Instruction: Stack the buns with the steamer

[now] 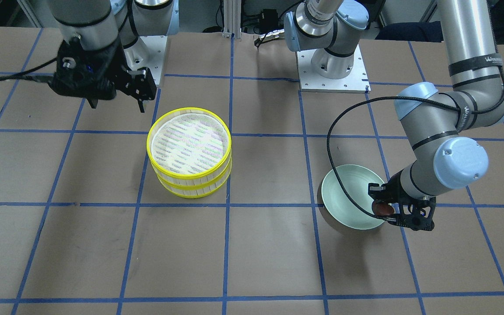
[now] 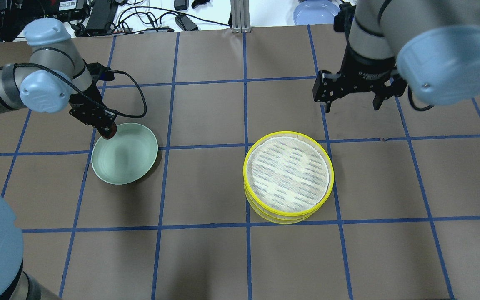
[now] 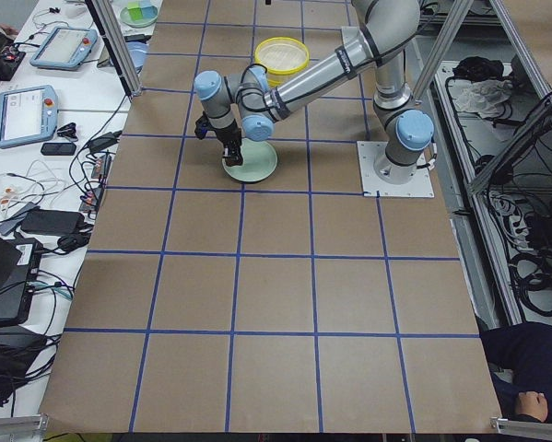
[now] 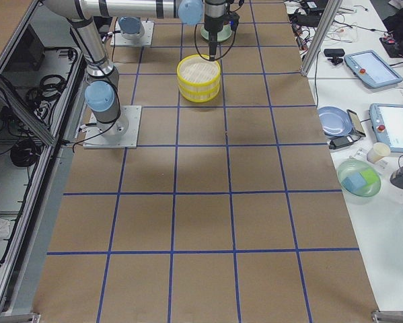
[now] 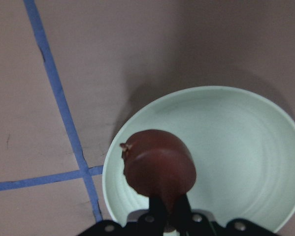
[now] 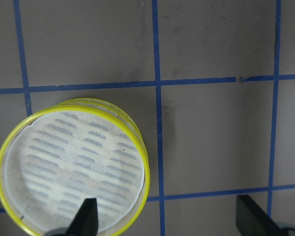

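Note:
My left gripper (image 1: 386, 210) is shut on the dark reddish-brown bun (image 1: 382, 208) and holds it just above the rim of the pale green plate (image 1: 348, 192). The left wrist view shows the bun (image 5: 159, 167) over the plate's edge (image 5: 236, 142), and the plate is bare. The yellow two-tier steamer (image 2: 288, 175) stands mid-table, with a white mesh surface on top. My right gripper (image 2: 352, 107) is open and empty, hovering past the steamer's far side (image 6: 71, 169). The cream-white bun shows in no view.
A blue plate (image 2: 315, 10) lies beyond the table's far edge among cables. The two arm bases (image 1: 333, 65) stand at the robot's side of the table. Tablets and a green bowl (image 4: 359, 178) sit on the side bench.

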### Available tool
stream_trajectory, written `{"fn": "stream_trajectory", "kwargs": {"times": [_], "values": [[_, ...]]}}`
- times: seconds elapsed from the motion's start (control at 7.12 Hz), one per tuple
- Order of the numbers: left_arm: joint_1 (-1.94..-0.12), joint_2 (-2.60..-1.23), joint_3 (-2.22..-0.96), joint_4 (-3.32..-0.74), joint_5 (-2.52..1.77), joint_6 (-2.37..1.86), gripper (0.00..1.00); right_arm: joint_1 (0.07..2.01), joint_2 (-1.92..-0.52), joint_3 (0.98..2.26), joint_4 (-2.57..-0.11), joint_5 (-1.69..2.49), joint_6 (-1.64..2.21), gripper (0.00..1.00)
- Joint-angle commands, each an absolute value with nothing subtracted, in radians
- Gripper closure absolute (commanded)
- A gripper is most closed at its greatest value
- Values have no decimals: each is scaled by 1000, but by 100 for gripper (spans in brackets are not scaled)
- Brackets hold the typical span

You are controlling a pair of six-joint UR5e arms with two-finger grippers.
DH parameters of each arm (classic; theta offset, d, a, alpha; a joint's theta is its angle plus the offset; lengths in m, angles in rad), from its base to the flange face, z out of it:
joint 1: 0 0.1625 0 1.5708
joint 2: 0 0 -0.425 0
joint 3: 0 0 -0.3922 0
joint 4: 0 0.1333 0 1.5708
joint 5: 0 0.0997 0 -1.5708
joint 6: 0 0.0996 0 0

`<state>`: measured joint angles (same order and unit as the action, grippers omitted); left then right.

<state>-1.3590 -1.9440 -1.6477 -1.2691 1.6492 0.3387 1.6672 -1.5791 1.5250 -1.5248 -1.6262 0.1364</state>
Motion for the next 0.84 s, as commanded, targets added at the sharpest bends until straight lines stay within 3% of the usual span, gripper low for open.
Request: {"fn": "stream_trajectory", "kwargs": {"times": [0.0,0.7], "values": [[-1438,-1846,-1580,-1412,1512,96,100,1666,-1612,1408,-1463,-1572,132,0],[-1796,-1775,-1604,-1456,1099,-343,100,1661,-1609,1469,-1612,-1583,141,0]]}}
